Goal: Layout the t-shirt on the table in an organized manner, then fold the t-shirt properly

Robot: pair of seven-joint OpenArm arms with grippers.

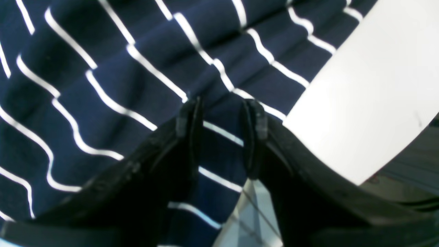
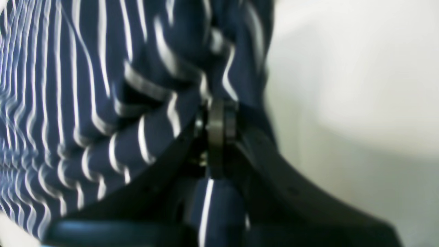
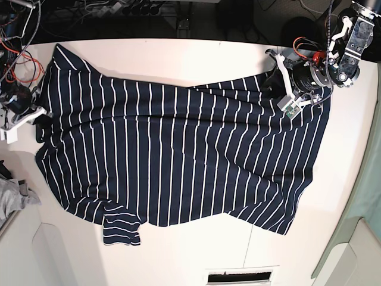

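The navy t-shirt [image 3: 178, 155] with thin white stripes lies spread across the white table [image 3: 178, 56], one sleeve folded at the lower left. At the shirt's upper right edge my left gripper [image 3: 275, 80] stands with jaws apart. In the left wrist view the left gripper [image 1: 223, 116] has striped t-shirt fabric [image 1: 113, 68] lying flat in the gap, with the table [image 1: 370, 85] bare to the right. My right gripper [image 3: 40, 122] is at the shirt's left edge. In the right wrist view the right gripper [image 2: 217, 118] is shut on a bunched fold of the t-shirt [image 2: 103, 103].
A small grey cloth [image 3: 15, 193] lies at the table's left edge. Loose cables [image 3: 21, 56] hang at the upper left. A thin dark seam [image 3: 247, 253] runs to a slot [image 3: 238, 277] at the front edge. A green panel [image 3: 369, 196] borders the right side.
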